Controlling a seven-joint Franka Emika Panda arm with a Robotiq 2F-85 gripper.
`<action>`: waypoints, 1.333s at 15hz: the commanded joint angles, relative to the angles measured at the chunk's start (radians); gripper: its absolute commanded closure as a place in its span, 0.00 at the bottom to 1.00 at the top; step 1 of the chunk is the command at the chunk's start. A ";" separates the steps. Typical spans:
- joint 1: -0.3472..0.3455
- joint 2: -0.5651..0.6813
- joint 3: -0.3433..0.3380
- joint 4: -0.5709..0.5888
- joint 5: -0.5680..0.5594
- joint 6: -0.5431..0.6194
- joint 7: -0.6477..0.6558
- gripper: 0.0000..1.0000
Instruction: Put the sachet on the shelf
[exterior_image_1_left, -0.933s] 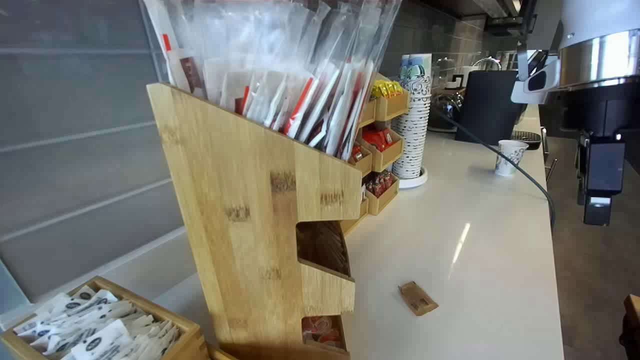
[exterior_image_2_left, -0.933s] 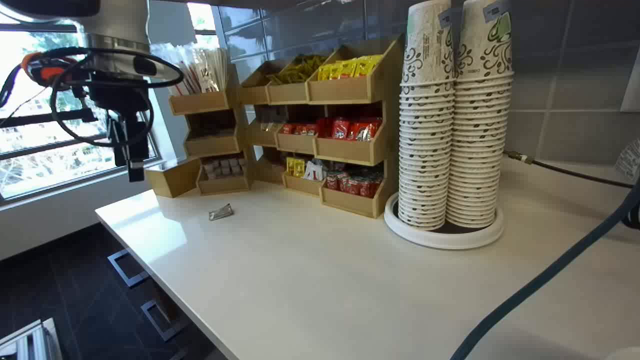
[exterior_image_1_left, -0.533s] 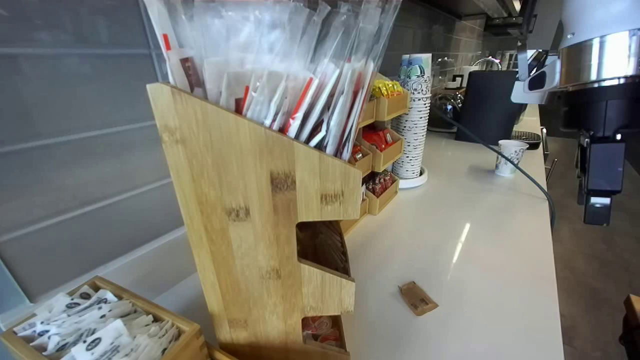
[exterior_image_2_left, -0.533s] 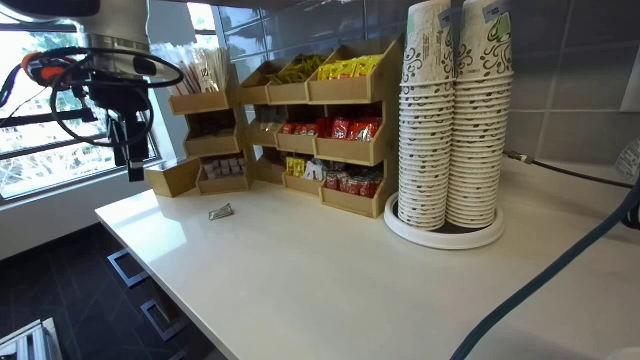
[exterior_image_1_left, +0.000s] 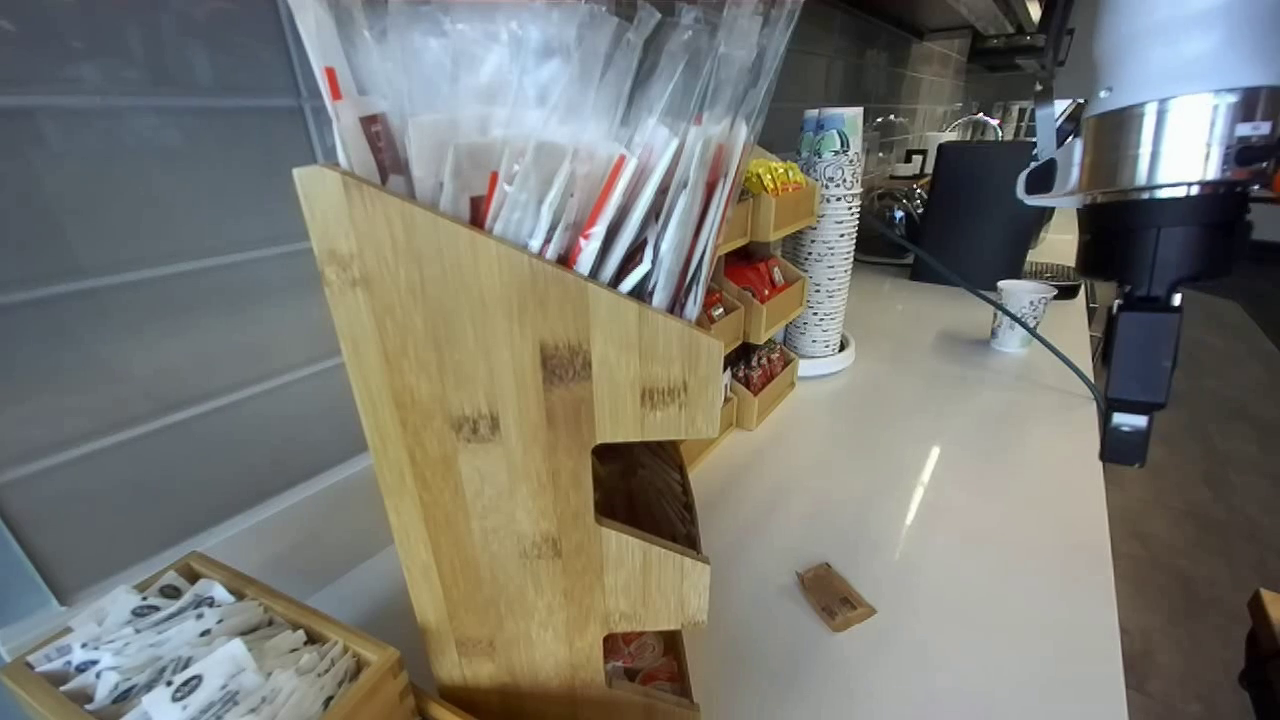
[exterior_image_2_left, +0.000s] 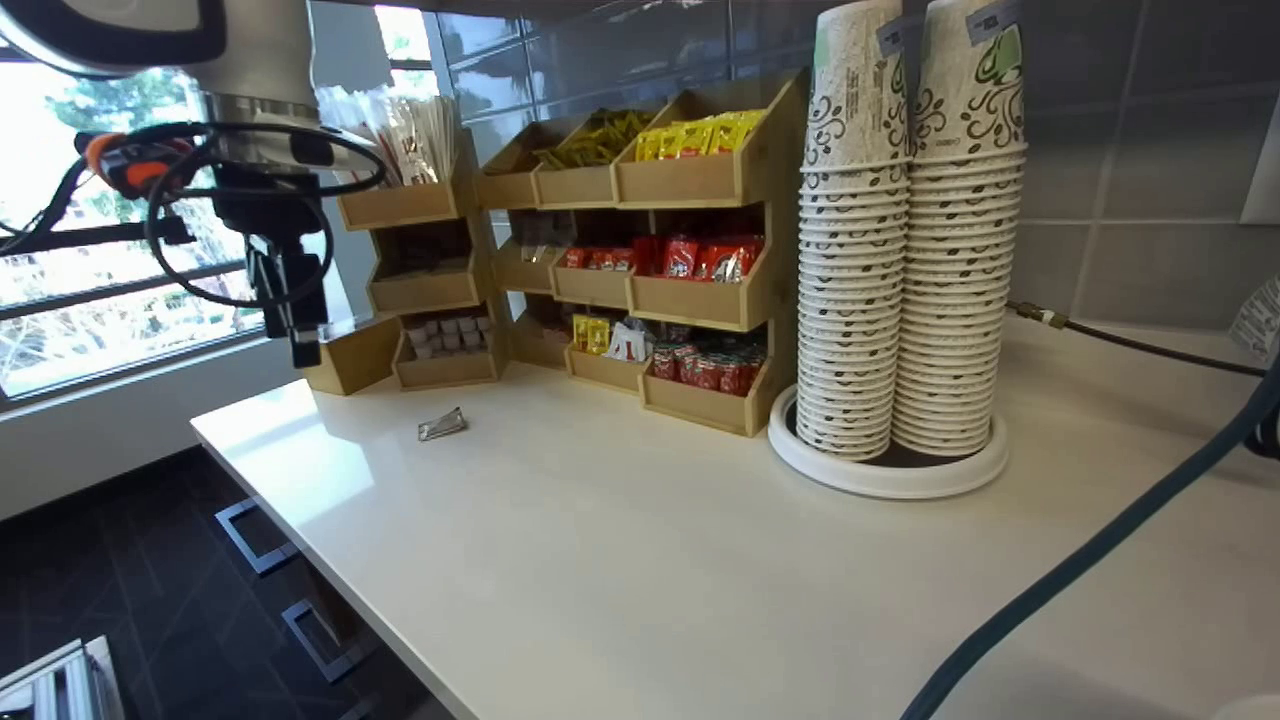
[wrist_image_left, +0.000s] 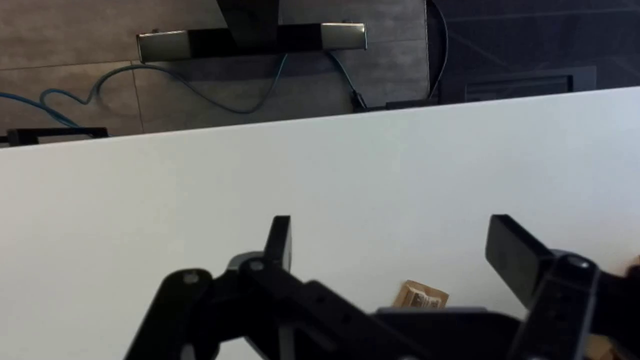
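Toward the counter (exterior_image_1_left: 980, 600), the arm (exterior_image_1_left: 1170, 140) and its gripper (wrist_image_left: 390, 240) have been moved since the earlier frame; nothing else seems disturbed. The fingers (wrist_image_left: 515, 260) are spread well apart, with nothing held. The brown sachet (exterior_image_1_left: 836, 597) (partly hidden by the gripper in the wrist view) can be seen on the counter, near the shelf (exterior_image_1_left: 510, 430) but not touching it. Only the approach is judged to be under way; gripping, lifting and placing are left.
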 joint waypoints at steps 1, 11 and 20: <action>0.012 0.120 0.049 0.014 0.020 0.152 0.063 0.00; 0.038 0.411 0.135 0.111 -0.007 0.340 0.286 0.00; 0.053 0.577 0.134 0.199 -0.167 0.485 0.575 0.00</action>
